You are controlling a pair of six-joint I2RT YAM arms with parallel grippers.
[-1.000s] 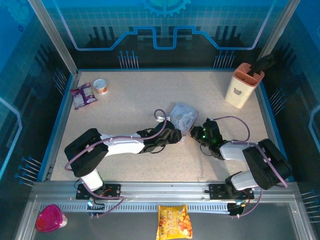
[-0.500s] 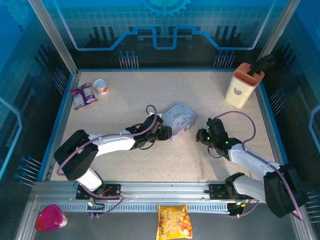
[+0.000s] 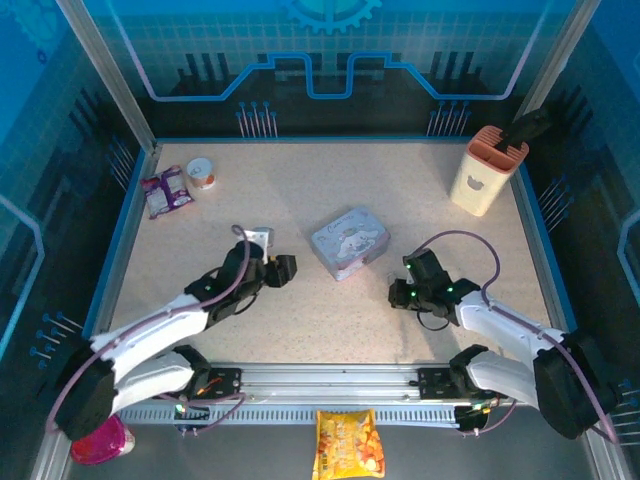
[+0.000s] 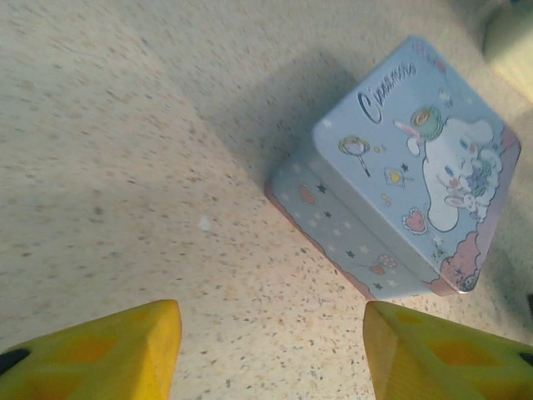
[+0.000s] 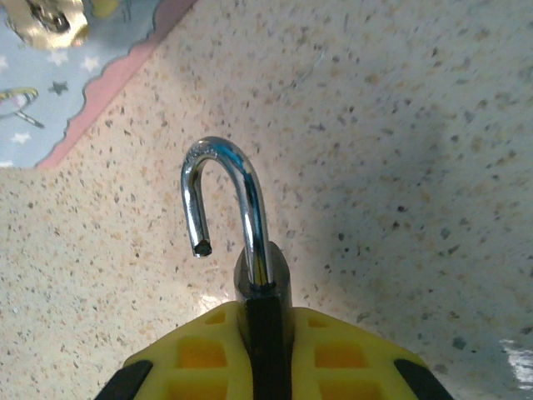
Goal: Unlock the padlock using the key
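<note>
The padlock point(image 5: 263, 271) is a small dark body with a silvery shackle point(image 5: 242, 179) swung open, its free end hanging loose. My right gripper point(image 5: 266, 325) is shut on the padlock body, just above the tabletop. In the top view the right gripper point(image 3: 398, 292) sits to the right of and nearer than the lilac tin point(image 3: 348, 242). My left gripper point(image 3: 285, 268) is left of the tin, and its yellow fingers point(image 4: 108, 354) stand wide open over bare table with nothing between them. The tin point(image 4: 408, 167) lies ahead of the left gripper. The key is hidden.
A corner of the tin point(image 5: 50, 83) with a brass clasp lies at the top left of the right wrist view. A beige holder point(image 3: 485, 172) stands at the back right. A small cup point(image 3: 202, 173) and a purple packet point(image 3: 165, 190) lie at the back left.
My left arm has pulled back to the left, away from the tin, and its gripper is now open. The right gripper has drawn back towards the near edge with the padlock. The tin has shifted slightly.
</note>
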